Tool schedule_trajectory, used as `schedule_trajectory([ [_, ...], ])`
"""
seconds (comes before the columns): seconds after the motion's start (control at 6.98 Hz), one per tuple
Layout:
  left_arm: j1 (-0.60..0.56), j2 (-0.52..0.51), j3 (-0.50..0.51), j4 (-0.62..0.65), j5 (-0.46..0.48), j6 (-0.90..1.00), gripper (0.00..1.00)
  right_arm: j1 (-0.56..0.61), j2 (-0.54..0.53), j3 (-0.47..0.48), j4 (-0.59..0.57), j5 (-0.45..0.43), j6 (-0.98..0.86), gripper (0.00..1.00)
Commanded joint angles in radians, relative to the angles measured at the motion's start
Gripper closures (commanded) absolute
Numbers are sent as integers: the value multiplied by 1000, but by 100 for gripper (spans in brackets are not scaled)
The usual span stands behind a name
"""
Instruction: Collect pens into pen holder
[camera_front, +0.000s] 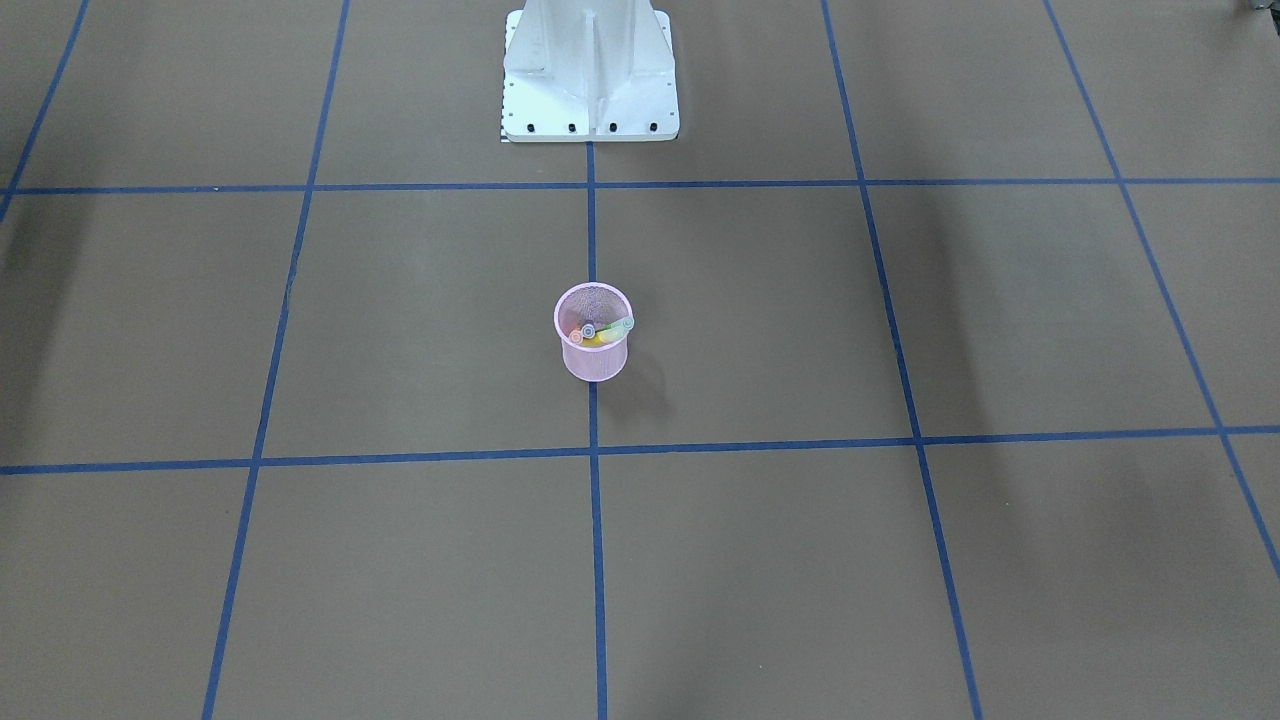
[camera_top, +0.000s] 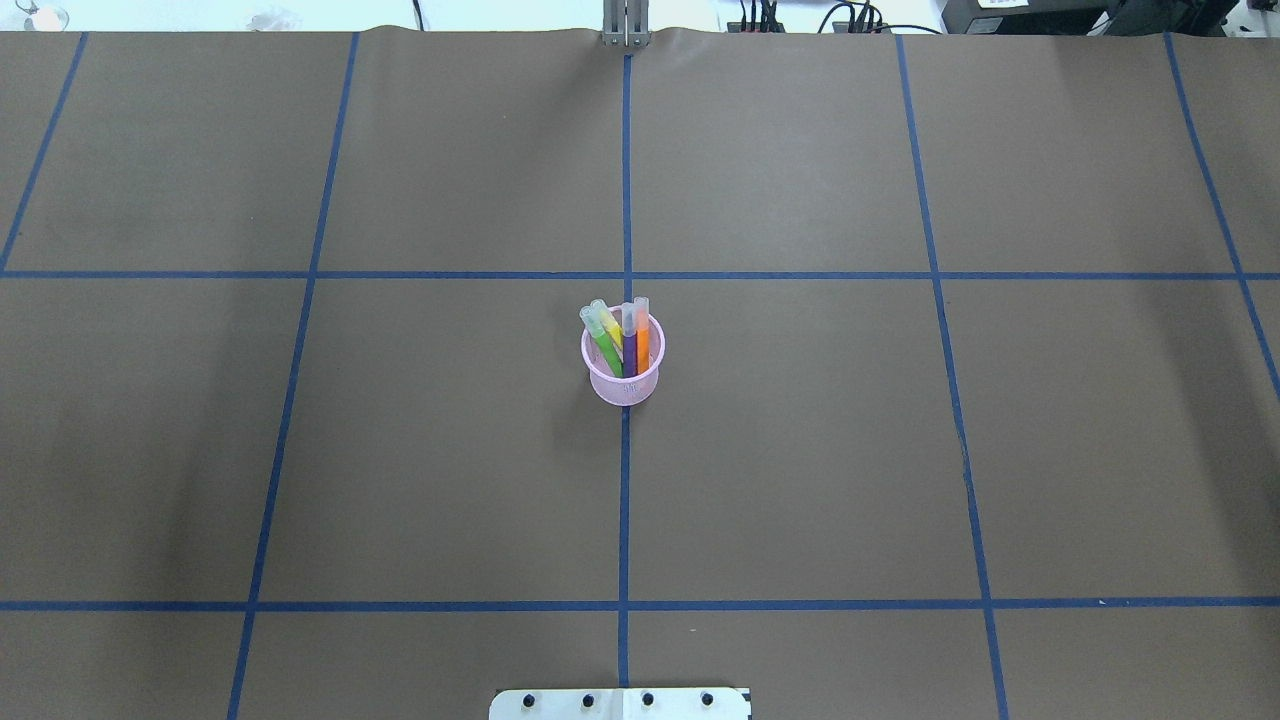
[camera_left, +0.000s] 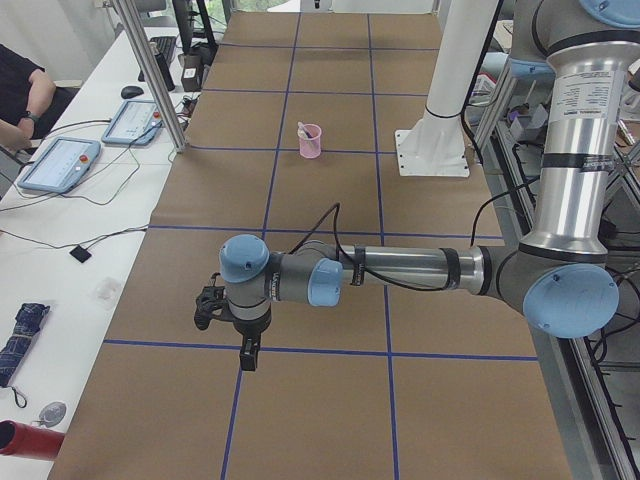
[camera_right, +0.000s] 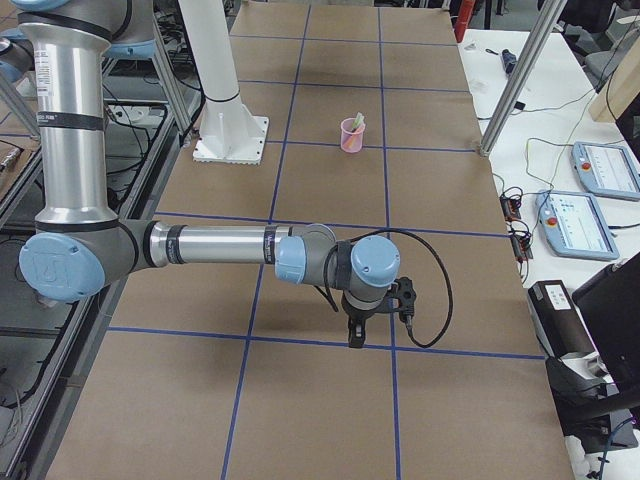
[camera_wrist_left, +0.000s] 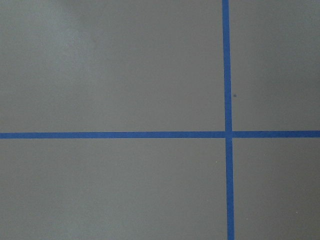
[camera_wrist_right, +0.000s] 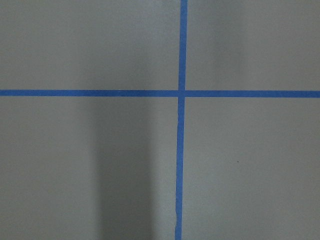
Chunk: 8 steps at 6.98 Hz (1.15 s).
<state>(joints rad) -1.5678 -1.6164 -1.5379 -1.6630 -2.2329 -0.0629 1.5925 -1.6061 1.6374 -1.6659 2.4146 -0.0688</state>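
The pink mesh pen holder (camera_top: 624, 386) stands upright at the table's centre on a blue tape line; it also shows in the front view (camera_front: 594, 362) and both side views (camera_left: 311, 143) (camera_right: 351, 138). Inside it stand the green pen (camera_top: 603, 347), yellow pen (camera_top: 612, 333), purple pen (camera_top: 629, 347) and orange pen (camera_top: 643, 340), pale caps up. My left gripper (camera_left: 247, 354) hangs far from the holder near the table's left end, seen only in the left side view. My right gripper (camera_right: 356, 336) hangs near the right end, seen only in the right side view. I cannot tell if either is open or shut.
The robot's white base (camera_front: 590, 75) stands behind the holder. Blue tape lines (camera_top: 625, 500) grid the brown table. Operator pendants (camera_left: 60, 163) and cables lie on the side benches. Both wrist views show only brown table and tape crossings.
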Motion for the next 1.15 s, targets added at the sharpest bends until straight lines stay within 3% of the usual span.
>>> schedule_trajectory([
  [0.0,0,1,-2,5,-1,0,1,0,-26,2,63,-2,9,0],
  [0.29,-6,10,-45,12,-20,0,1,0,-23,5,63,1,11,0],
  [0.57,-6,94,-199,122,-47,0,1,0,-15,2,63,3,11,0],
  [1.0,-5,108,-208,128,-48,0,1,0,-11,1,63,32,17,0],
])
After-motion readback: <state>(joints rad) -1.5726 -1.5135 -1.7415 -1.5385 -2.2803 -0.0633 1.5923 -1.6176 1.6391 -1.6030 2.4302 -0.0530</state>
